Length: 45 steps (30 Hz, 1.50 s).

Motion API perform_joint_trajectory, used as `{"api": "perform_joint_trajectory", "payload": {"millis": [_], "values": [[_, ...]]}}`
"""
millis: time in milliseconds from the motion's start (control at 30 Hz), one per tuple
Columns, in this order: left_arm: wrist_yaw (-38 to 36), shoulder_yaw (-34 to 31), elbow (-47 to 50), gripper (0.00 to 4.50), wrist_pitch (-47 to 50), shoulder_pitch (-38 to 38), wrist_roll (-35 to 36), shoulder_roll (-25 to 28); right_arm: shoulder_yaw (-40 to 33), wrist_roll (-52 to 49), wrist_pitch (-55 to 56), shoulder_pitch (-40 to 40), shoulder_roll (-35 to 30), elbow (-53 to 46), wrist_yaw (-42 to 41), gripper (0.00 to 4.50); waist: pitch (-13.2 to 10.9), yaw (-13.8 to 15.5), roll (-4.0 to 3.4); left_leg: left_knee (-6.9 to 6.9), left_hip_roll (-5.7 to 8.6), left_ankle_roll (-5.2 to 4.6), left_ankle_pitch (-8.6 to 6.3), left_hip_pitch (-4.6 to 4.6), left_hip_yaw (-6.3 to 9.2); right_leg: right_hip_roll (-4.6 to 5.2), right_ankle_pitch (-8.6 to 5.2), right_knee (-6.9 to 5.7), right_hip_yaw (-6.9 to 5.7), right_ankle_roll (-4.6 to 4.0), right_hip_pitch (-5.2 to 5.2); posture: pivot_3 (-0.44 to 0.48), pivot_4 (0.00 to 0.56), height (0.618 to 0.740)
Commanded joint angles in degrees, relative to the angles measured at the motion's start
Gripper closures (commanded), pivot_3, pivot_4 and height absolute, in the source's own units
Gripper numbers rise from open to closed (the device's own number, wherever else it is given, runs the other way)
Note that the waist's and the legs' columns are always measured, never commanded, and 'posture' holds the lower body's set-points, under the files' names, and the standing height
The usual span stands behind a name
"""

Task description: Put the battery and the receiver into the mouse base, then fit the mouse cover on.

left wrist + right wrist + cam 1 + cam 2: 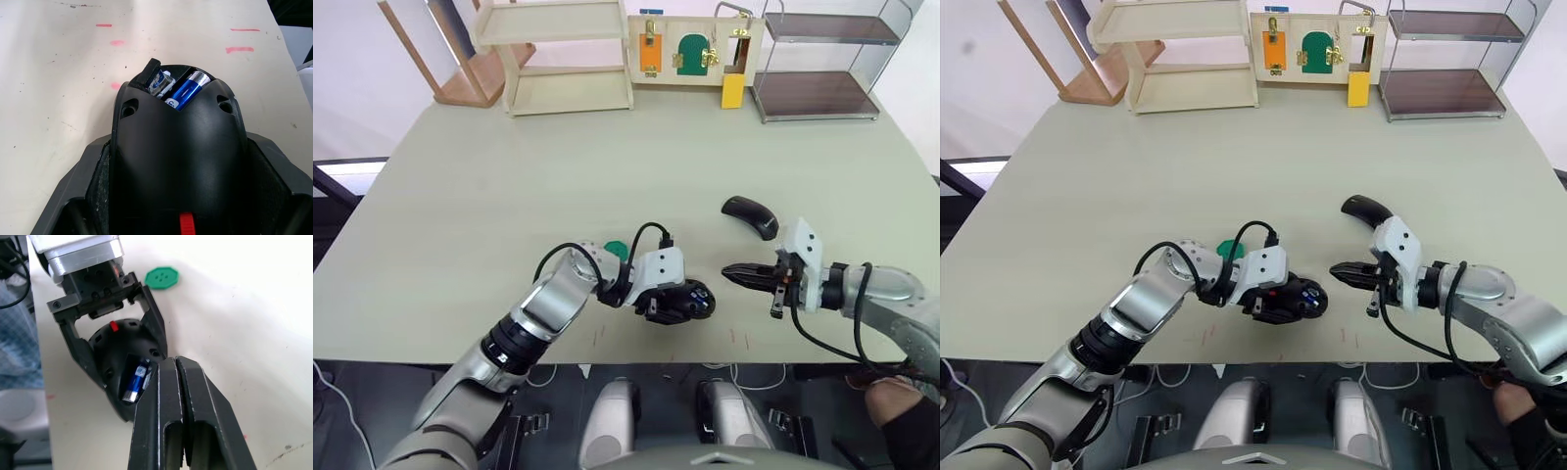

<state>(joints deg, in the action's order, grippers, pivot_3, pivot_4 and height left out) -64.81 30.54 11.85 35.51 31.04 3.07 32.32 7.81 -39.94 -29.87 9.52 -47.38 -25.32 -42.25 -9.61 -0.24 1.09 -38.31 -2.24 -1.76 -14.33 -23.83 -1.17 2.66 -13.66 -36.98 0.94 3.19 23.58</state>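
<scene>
My left gripper (pixel 677 302) is shut on the black mouse base (pixel 698 297), holding it by its sides just over the table near the front edge. In the base's open compartment lies the blue battery (pixel 188 90), and beside it the small black-and-silver receiver (pixel 155 77). A red part (pixel 186 224) shows on the base. My right gripper (pixel 734 273) is shut with nothing in it, and its tip points at the base from a short way to the right. The glossy black mouse cover (pixel 751 215) rests on the table behind the right gripper.
A green octagonal disc (pixel 617 250) lies just behind my left wrist. A wooden shelf (pixel 568 54), a latch board (pixel 690 49) and a metal rack (pixel 818 64) line the far edge. Red marks (pixel 237 49) dot the table near its front edge.
</scene>
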Motion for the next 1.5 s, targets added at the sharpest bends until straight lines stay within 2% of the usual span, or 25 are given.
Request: {"api": "perform_joint_trajectory", "payload": {"millis": [33, 233, 400, 633, 1100, 1500], "values": [[1.0, 2.0, -1.1, 1.57, 3.0, -2.2, -1.3, 1.0, -0.7, 4.3, 3.9, 0.3, 3.1, 0.6, -0.2, 4.48, 0.0, -0.1, -0.01, 0.00, 0.00, 0.00, 0.00, 0.02, 0.00, 0.00, 0.00, -0.03, 0.00, 0.00, -0.01, 0.000, 0.150, 0.740], [3.1, 0.9, 0.5, 1.57, 5.3, -3.5, -0.6, 0.7, 0.3, 8.7, 8.9, -0.8, 5.9, 1.7, -4.6, 4.48, 0.0, -0.3, 0.00, -0.02, 0.00, 0.01, 0.00, 0.07, 0.00, -0.01, 0.04, -0.12, 0.03, -0.08, -0.01, 0.000, 0.150, 0.740], [3.7, 1.0, 0.8, 1.57, 5.8, -3.9, -0.1, 0.6, 2.0, 9.5, 7.6, -0.3, 7.6, 2.1, -6.7, 4.48, 0.0, -0.3, 0.00, -0.04, 0.01, 0.01, 0.01, 0.09, -0.01, -0.01, 0.12, -0.17, 0.02, -0.20, -0.02, 0.000, 0.150, 0.740], [4.1, 1.1, 0.6, 1.57, 5.9, -3.9, 0.5, 0.3, 3.6, 11.3, 4.0, 2.3, 10.4, 3.8, -6.9, 4.48, 0.0, -0.3, 0.00, -0.11, 0.02, 0.02, 0.01, 0.15, -0.02, -0.01, 0.11, -0.44, 0.06, -0.22, -0.01, 0.000, 0.150, 0.740], [3.8, 1.5, 1.1, 1.57, 5.7, -4.4, 1.4, 1.4, 4.4, 14.6, 2.5, 2.3, 14.7, 6.0, -6.1, 4.48, 0.0, -0.4, 0.00, -0.16, 0.04, 0.02, 0.02, 0.19, -0.02, -0.01, 0.09, -0.66, 0.08, -0.25, 0.02, 0.000, 0.150, 0.740], [3.7, 1.3, 0.6, 1.57, 5.1, -4.5, 1.5, 1.4, 4.9, 16.5, 2.6, 1.8, 15.1, 6.7, -6.6, 4.48, 0.0, -0.4, 0.00, -0.16, 0.04, 0.02, 0.02, 0.20, -0.03, -0.01, 0.09, -0.67, 0.09, -0.25, 0.02, 0.000, 0.150, 0.740]]}}
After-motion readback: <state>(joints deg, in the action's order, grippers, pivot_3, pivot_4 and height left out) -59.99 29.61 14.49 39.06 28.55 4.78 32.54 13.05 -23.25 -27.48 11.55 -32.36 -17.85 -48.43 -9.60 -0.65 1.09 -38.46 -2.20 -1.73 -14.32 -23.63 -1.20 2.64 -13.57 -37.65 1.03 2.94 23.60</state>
